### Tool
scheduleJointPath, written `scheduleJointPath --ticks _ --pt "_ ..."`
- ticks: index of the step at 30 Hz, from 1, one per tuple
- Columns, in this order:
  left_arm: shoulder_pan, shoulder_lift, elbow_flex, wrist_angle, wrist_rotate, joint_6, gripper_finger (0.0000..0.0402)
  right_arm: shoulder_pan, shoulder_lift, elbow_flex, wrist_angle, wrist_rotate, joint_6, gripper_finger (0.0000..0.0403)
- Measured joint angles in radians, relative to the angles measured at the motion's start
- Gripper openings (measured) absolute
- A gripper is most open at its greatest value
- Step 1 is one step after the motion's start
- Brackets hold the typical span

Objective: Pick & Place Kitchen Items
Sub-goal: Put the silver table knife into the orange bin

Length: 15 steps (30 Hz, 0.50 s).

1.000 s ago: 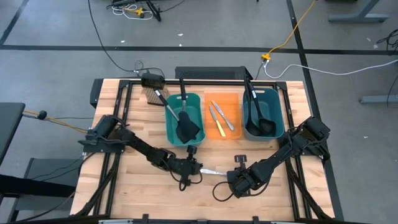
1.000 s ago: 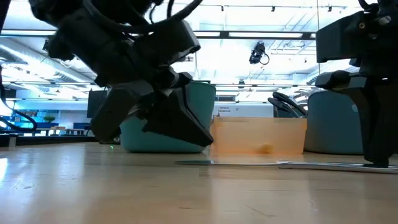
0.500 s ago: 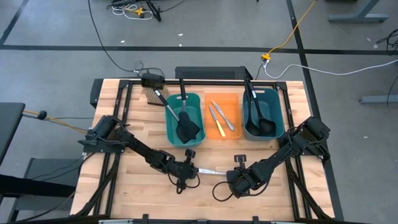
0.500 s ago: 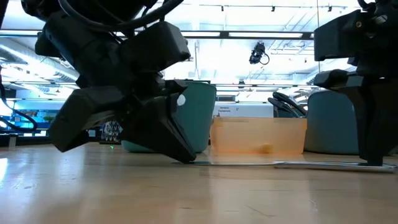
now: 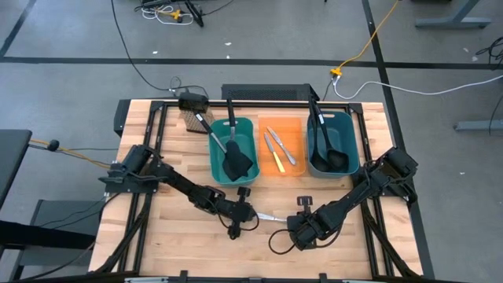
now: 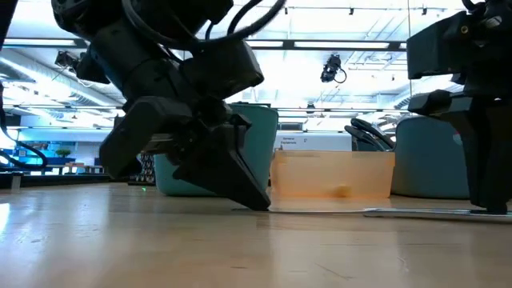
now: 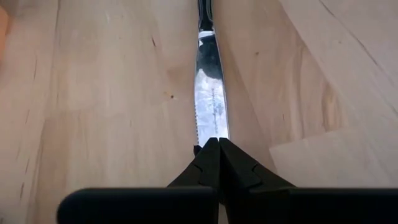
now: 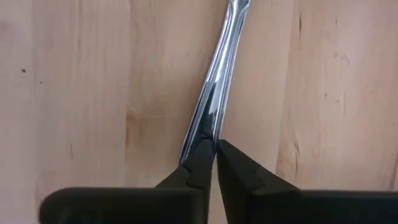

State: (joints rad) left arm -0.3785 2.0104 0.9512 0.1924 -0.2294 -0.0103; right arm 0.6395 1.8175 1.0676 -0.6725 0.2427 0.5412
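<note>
A small silver knife (image 5: 269,216) lies on the wooden table in front of the bins, between my two grippers. My left gripper (image 5: 248,215) is shut at its blade end (image 7: 210,106). My right gripper (image 5: 293,225) is shut at its handle end (image 8: 217,81). In the low view the knife (image 6: 416,212) lies along the table top, with the left arm (image 6: 192,136) leaning down to it and the right arm (image 6: 480,120) standing at its other end. My left gripper rests on the tip of the knife's blade (image 7: 210,134) with its two fingertips shut, slanting down from the table's left, along the knife. The knife lies on the table. My right gripper pinches the end of the knife's steel handle (image 8: 205,134) between its two fingertips, slanting down from the table's right, along the knife.
Three bins stand in a row behind the knife: a teal bin (image 5: 216,157) with two black spatulas, an orange bin (image 5: 297,134) with two knives, one yellow-handled, and a teal bin (image 5: 352,145) with black ladles. Bare wood lies to the left, right and near side.
My left gripper has dipped low over the table, down to the knife's blade tip. My right gripper has stayed at the handle end.
</note>
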Motion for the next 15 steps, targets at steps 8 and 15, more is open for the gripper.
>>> scheduleJointPath --ticks 8,15 --pt "0.001 0.01 -0.002 0.027 0.006 -0.013 0.0002 -0.002 -0.042 0.0 -0.005 -0.045 0.076 0.0108" --pt "0.001 0.01 -0.004 0.029 0.01 -0.031 0.0002 0.002 -0.053 0.0 0.023 -0.106 0.189 0.0157"
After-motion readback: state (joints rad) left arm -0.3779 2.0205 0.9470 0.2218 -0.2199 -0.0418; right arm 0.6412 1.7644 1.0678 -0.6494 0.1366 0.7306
